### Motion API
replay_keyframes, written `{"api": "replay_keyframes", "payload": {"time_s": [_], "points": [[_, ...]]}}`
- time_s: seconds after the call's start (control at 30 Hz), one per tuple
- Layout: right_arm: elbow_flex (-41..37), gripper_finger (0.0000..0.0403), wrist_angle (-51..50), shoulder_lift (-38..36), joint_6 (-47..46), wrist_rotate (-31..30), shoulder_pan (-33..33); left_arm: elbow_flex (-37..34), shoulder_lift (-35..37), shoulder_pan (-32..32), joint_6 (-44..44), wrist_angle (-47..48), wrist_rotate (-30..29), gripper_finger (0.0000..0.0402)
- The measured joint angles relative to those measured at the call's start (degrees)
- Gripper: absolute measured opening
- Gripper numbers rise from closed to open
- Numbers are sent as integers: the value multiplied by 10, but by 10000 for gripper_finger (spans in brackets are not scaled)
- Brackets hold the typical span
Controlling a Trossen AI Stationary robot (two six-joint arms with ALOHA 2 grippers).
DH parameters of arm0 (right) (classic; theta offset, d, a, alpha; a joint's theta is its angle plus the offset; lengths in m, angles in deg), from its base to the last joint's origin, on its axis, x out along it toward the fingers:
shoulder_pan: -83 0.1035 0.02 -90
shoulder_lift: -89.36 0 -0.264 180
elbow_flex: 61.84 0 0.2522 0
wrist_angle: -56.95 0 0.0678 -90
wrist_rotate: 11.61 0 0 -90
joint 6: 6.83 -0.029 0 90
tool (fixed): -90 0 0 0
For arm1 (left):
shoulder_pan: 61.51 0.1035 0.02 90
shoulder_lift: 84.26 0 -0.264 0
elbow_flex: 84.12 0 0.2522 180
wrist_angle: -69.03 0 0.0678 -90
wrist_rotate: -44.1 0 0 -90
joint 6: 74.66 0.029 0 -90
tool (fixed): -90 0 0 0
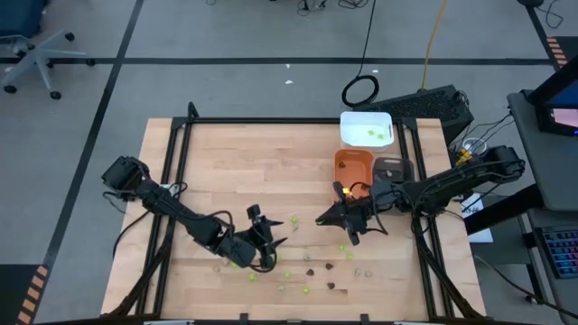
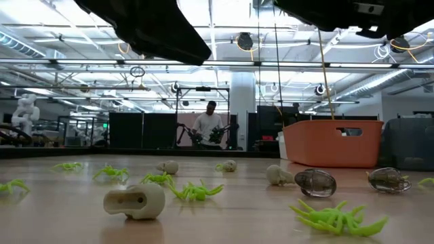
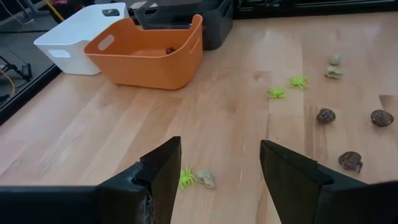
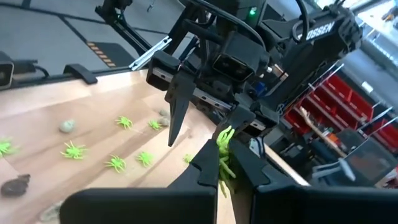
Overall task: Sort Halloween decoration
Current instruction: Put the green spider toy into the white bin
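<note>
High view: my left gripper (image 1: 268, 242) hangs over the front-middle of the wooden table (image 1: 226, 171) with its fingers spread and nothing between them. My right gripper (image 1: 348, 219) sits just in front of the orange tray (image 1: 353, 163), pinched on a lime-green spider (image 1: 344, 190). A white tray (image 1: 366, 129) with green pieces inside stands behind the orange one, and a grey tray (image 1: 394, 168) lies beside it. Loose decoration pieces (image 1: 307, 271), green, dark brown and pale, are scattered along the front of the table between and before my two grippers.

Low view: a pale skull piece (image 2: 135, 201) lies near the camera, green spiders (image 2: 195, 191) spread around it, and two dark brown pieces (image 2: 316, 182) rest near the orange tray (image 2: 332, 143). A person (image 2: 208, 125) stands in the room far behind the table.

Left wrist view: my left fingers (image 3: 161, 177) stand apart above bare wood; a green spider (image 3: 186, 177) and a pale piece (image 3: 207, 180) touching it lie on the table between them. Brown pieces (image 3: 326, 116) lie off to one side, and the orange tray (image 3: 149, 56) holds a dark piece.

Right wrist view: my right fingers (image 4: 211, 168) are shut on a lime-green spider (image 4: 224, 152), held clear of the table. My left arm shows beyond, over more green spiders (image 4: 74, 150).
</note>
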Motion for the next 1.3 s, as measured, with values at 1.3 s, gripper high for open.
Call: {"api": "replay_keyframes", "payload": {"time_s": [1.3], "points": [[1, 2, 21, 0, -341, 0, 0, 0, 0, 12, -5, 0, 0, 216]]}}
